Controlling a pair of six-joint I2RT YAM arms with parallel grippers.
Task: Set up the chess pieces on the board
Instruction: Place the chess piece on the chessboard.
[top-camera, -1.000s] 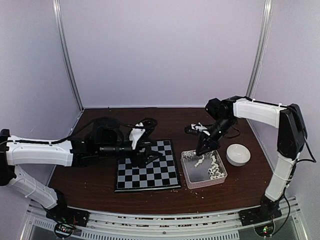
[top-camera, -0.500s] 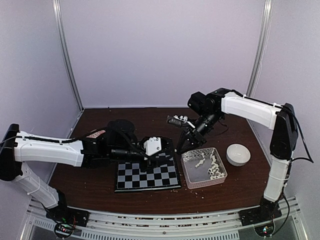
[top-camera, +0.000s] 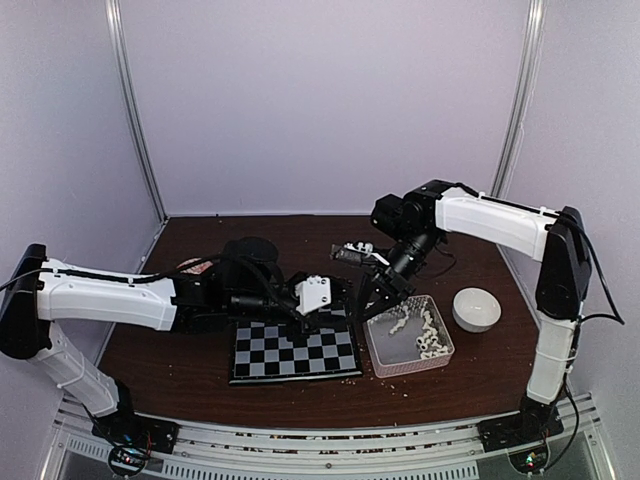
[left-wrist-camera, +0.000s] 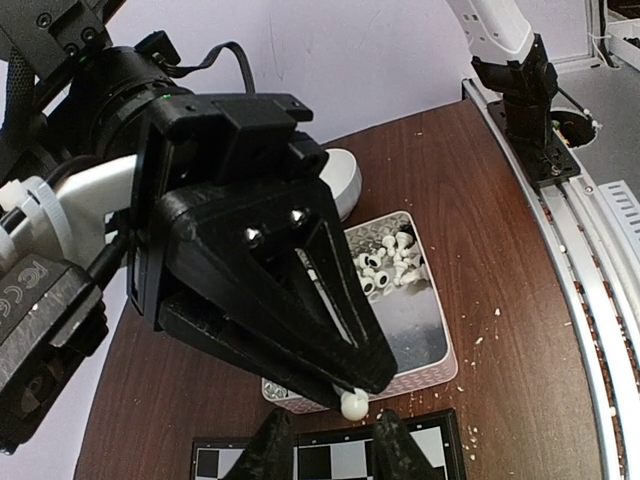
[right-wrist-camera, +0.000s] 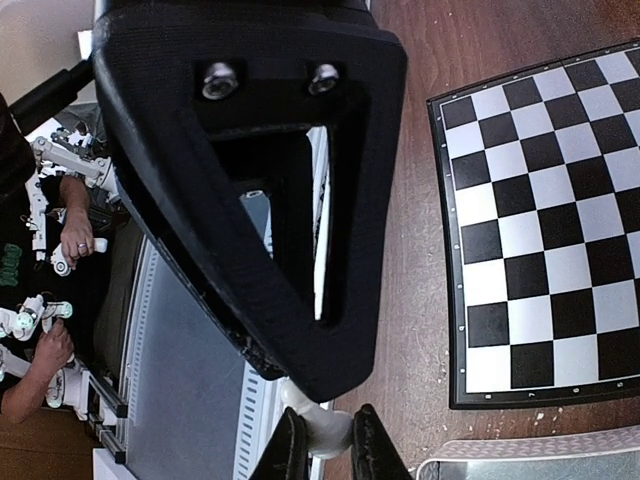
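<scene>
The board (top-camera: 295, 350) lies flat at centre, with no pieces seen on it. My right gripper (top-camera: 370, 303) hangs between the board's far right corner and the clear tray (top-camera: 380, 366), shut on a white chess piece (right-wrist-camera: 325, 432). In the left wrist view that piece's round head (left-wrist-camera: 353, 404) sticks out below the right gripper (left-wrist-camera: 350, 390). My left gripper (left-wrist-camera: 331, 420) faces it, fingers apart, the head just beyond their tips and untouched. More chess pieces (top-camera: 428, 335) lie heaped in the tray.
A white bowl (top-camera: 476, 308) stands right of the tray. Pale crumbs (left-wrist-camera: 480, 330) dot the brown table near the tray and board. The two grippers almost touch above the board's far right corner (right-wrist-camera: 455, 395).
My right arm has swung left from over the tray towards the board, carrying the piece. My left gripper has moved right to meet it and its fingers have narrowed.
</scene>
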